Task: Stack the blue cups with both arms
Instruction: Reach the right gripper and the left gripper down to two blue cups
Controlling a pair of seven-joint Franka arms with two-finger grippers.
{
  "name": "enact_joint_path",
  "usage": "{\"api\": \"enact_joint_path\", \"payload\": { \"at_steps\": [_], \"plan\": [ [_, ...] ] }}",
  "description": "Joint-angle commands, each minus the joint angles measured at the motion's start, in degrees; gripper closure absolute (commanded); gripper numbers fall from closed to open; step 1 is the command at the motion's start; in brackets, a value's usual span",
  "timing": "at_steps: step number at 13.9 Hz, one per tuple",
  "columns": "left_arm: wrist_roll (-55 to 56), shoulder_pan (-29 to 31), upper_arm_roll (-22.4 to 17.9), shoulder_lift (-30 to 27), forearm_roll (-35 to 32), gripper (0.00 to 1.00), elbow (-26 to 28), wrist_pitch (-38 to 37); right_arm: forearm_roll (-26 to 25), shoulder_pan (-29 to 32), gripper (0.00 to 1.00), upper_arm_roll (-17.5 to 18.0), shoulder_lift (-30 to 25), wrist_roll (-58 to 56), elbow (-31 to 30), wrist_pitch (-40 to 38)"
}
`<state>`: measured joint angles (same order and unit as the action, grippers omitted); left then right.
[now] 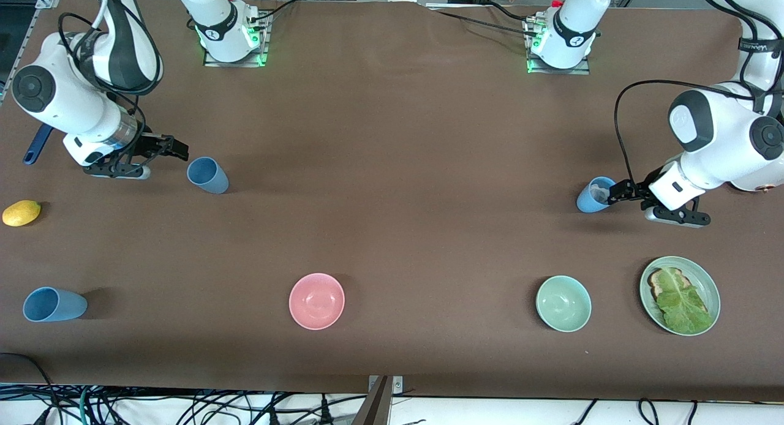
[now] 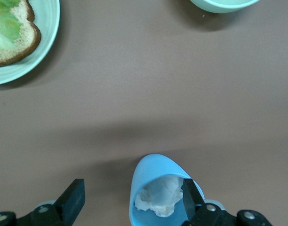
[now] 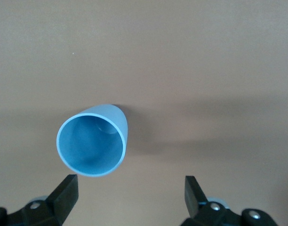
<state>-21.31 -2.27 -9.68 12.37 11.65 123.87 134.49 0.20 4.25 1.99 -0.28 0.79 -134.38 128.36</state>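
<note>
Three blue cups stand on the brown table. One cup (image 1: pixel 208 175) (image 3: pixel 92 146), empty with its mouth up, is just beside my right gripper (image 1: pixel 176 148) (image 3: pixel 130 184), which is open with nothing between its fingers. A second cup (image 1: pixel 593 196) (image 2: pixel 156 172) holds crumpled white paper (image 2: pixel 158 200). My left gripper (image 1: pixel 612 193) (image 2: pixel 132 190) is open over it, with one finger (image 2: pixel 192 195) at the cup's rim and the other well clear of the cup wall. The third cup (image 1: pixel 54 304) stands near the front edge at the right arm's end.
A pink bowl (image 1: pixel 316 301) and a pale green bowl (image 1: pixel 563 303) (image 2: pixel 224 4) sit nearer the front camera. A green plate (image 1: pixel 710 290) (image 2: pixel 47 28) carries toast and lettuce. A lemon (image 1: pixel 21 212) and a dark blue handle (image 1: pixel 37 146) lie at the right arm's end.
</note>
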Motion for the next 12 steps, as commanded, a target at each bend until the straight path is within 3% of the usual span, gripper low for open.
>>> {"api": "enact_joint_path", "payload": {
  "at_steps": [1, 4, 7, 12],
  "plan": [
    [-1.7, -1.8, -1.7, -3.0, 2.1, 0.07, 3.7, 1.6, -0.8, -0.2, 0.0, 0.2, 1.2, -0.4, -1.6, 4.5],
    [-1.8, -1.7, -1.7, -3.0, 2.1, 0.07, 5.0, 2.7, -0.9, -0.3, 0.0, 0.2, 4.8, -0.5, -1.4, 9.3],
    [-2.0, -1.8, -1.7, -3.0, 2.1, 0.06, 8.7, 8.4, -0.9, -0.4, 0.0, 0.2, 6.3, -0.4, -1.2, 10.5],
    [-2.1, -1.7, -1.7, -2.1, 2.1, 0.06, 10.1, 10.8, -0.8, -0.9, 0.0, 0.2, 7.7, -0.1, -1.2, 11.3]
  ]
}}
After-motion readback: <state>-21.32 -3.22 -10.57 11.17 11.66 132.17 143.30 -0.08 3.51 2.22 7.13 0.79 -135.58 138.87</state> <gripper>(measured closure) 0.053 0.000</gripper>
